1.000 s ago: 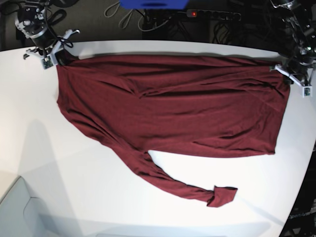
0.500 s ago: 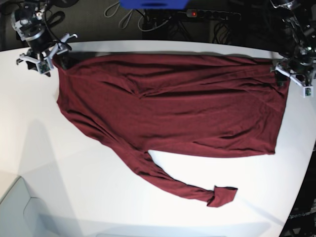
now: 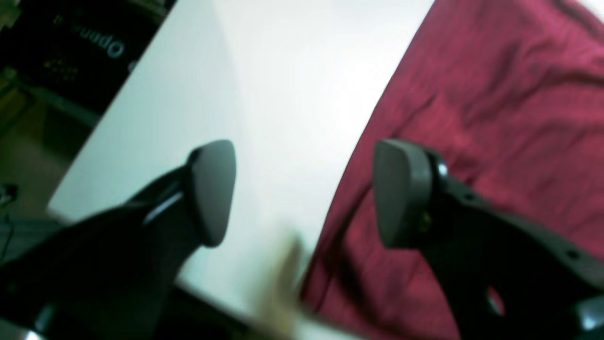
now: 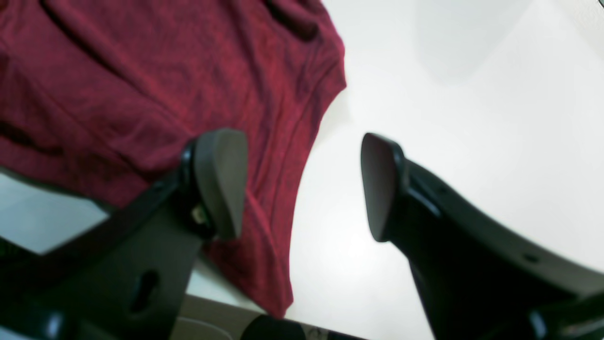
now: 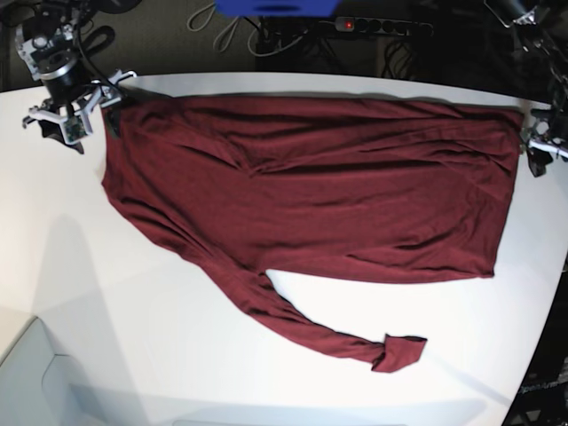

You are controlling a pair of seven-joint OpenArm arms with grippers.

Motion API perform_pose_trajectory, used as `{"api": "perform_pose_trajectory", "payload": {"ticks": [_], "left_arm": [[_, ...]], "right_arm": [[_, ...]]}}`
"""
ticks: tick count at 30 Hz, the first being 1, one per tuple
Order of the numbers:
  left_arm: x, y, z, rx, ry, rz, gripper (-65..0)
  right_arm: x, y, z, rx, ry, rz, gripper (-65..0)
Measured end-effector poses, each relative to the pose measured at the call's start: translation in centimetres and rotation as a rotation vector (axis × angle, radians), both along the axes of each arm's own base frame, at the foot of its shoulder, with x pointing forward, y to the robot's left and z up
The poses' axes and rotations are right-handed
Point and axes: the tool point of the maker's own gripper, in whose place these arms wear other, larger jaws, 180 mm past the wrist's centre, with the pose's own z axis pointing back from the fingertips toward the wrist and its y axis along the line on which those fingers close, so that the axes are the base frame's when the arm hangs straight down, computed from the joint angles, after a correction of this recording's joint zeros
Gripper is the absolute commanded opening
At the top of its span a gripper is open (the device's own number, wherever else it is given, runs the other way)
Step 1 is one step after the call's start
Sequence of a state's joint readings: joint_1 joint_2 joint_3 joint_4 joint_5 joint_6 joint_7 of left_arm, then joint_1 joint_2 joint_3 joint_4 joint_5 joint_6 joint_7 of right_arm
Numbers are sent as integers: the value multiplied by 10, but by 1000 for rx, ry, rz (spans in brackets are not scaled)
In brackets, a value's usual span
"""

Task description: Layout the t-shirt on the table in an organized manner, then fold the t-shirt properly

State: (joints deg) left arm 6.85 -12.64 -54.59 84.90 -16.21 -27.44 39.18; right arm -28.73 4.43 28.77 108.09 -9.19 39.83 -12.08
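Both grippers, left [image 3: 302,193] and right [image 4: 302,184], stand open and empty beside the shirt [image 5: 311,186]. Better to grasp next the loose sleeve, then flatten it on the desk [image 5: 133,337].

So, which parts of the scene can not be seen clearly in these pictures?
- Dark maroon-red long-sleeved shirt: second sleeve not visible in base view; perhaps folded underneath.
- Left end effector: partly cut off by base view's right edge.
- Blurred tan streak: left wrist view, unidentifiable.
- Glossy white table: edges partly cropped.

Bare table [image 5: 133,355] lies open around the t-shirt [image 5: 311,195]; cables, seemingly, crowd the far edge.
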Motion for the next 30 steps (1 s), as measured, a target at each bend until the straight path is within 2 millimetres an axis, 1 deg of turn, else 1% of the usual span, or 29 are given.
{"api": "perform_pose_trajectory", "payload": {"ticks": [1,3,6,8,10,12,15,17,20,24,27,28,29,30], "left_arm": [[7,0,5,1,-21,-2,-211],[19,-1,12,-4,-53,-5,-211],[38,-1,21,-20,-98,5,-211],[57,-4,25,-36,-124,0,-211],[75,-7,23,-23,-96,-31,-211],[97,-11,19,-10,-64,-49,-211],[130,-24,13,-20,-41,-99,-211],[149,-30,11,-13,-50,-110,-211],[172,-42,6,4,-70,-155,-211],[193,-66,-24,-28,-33,-213,-211],[202,-84,-45,-90,-29,-228,-211],[203,-84,-50,-102,-29,-210,-211],[204,-79,-54,-102,-36,-175,-211],[203,-69,-58,-95,-38,-125,-211]], "right_arm": [[3,-1,1,-3,-2,-3,-268],[16,0,8,-3,-36,1,-268],[43,4,22,16,-112,3,-266],[60,11,28,39,-149,3,-266],[76,19,29,64,-169,20,-266],[91,26,26,84,-169,30,-266],[108,31,18,86,-117,28,-266],[115,32,15,80,-88,24,-266],[119,36,14,77,-75,33,-266],[117,37,11,77,-64,36,-266],[116,37,10,79,-62,35,-266],[116,36,10,76,-62,35,-266],[116,35,10,74,-60,33,-266],[116,34,10,72,-61,32,-266]]}}
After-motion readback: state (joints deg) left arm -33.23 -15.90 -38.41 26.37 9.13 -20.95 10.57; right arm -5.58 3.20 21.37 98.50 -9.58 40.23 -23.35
